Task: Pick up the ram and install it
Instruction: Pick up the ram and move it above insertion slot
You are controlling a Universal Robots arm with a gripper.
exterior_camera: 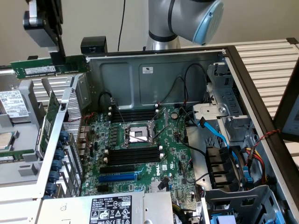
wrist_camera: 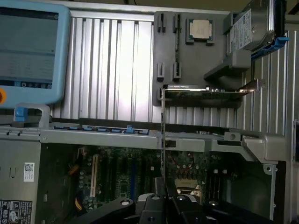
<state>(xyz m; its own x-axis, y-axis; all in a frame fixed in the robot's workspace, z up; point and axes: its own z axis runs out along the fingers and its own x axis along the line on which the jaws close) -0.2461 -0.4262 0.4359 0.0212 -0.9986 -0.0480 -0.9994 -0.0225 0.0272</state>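
Ram (exterior_camera: 37, 69): a light, stiff, fragile green stick, held level above the open case (exterior_camera: 140, 81), at the exterior view's left. My gripper (exterior_camera: 58, 59) pinches its upper long edge near mid-length, which I judge the safest hold, sparing chips and contacts.

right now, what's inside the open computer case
A green motherboard with a bare processor socket, empty black memory slots either side, blue and black cables. The labelled metal box and the drive bay hide the rest. The ram is outside, held in the tool.
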